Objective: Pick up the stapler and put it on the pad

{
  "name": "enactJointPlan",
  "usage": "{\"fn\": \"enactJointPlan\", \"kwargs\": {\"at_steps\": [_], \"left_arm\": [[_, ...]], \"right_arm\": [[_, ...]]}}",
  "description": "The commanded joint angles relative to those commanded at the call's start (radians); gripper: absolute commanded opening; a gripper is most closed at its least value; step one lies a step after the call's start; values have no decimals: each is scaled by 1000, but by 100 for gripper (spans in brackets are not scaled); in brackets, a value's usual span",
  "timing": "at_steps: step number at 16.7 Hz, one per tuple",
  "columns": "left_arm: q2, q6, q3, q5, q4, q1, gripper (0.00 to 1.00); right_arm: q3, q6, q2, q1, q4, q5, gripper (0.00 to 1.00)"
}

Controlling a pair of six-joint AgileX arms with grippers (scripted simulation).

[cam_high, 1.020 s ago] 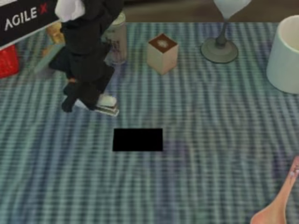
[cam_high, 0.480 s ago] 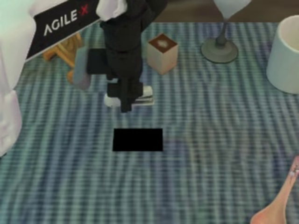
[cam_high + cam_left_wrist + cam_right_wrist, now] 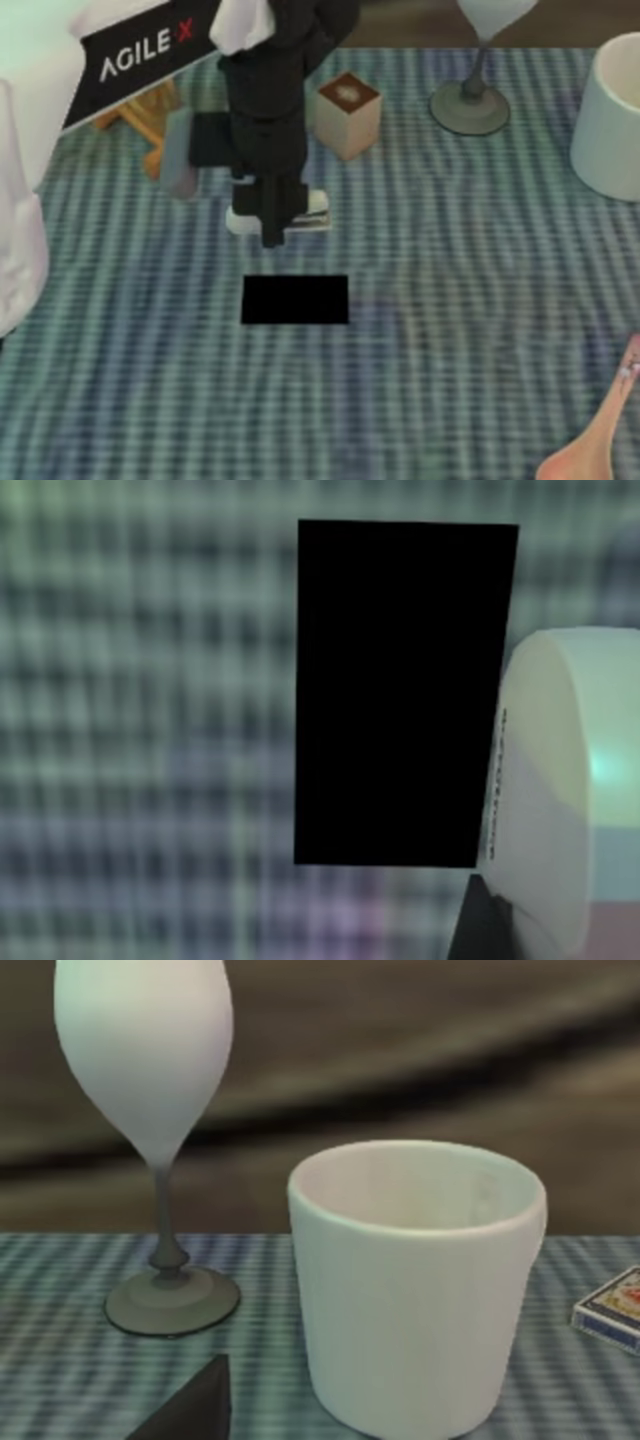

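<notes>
The stapler (image 3: pixel 314 207), a slim white bar, hangs across my left gripper (image 3: pixel 271 222), which is shut on its middle. Its white ends stick out on both sides of the dark fingers. It sits just behind the black pad (image 3: pixel 295 299), nearer the pad's left half, and apart from it. In the left wrist view the stapler (image 3: pixel 565 790) fills one side, with the pad (image 3: pixel 405 690) beside it and a dark finger (image 3: pixel 482 930) under it. My right arm is outside the top view; only one dark fingertip (image 3: pixel 195 1405) shows in its wrist view.
A tan box (image 3: pixel 348 112) stands right behind the left gripper. A wine glass (image 3: pixel 470 100) and a white cup (image 3: pixel 612 115) are at the back right. A pinkish spoon (image 3: pixel 590 450) lies front right, a wooden object (image 3: pixel 140 115) back left. Striped blue cloth (image 3: pixel 460 330) covers the table.
My left arm has carried the stapler to the right, from back left of the pad to just behind it. Over the last half second it barely shifted.
</notes>
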Motion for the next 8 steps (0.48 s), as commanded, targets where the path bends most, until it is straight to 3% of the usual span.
{"fn": "enactJointPlan", "kwargs": {"at_steps": [8], "left_arm": [[64,-5,-236,1,302,-7,0]], "right_arm": [[0,0,0,0,0,0,100]]}}
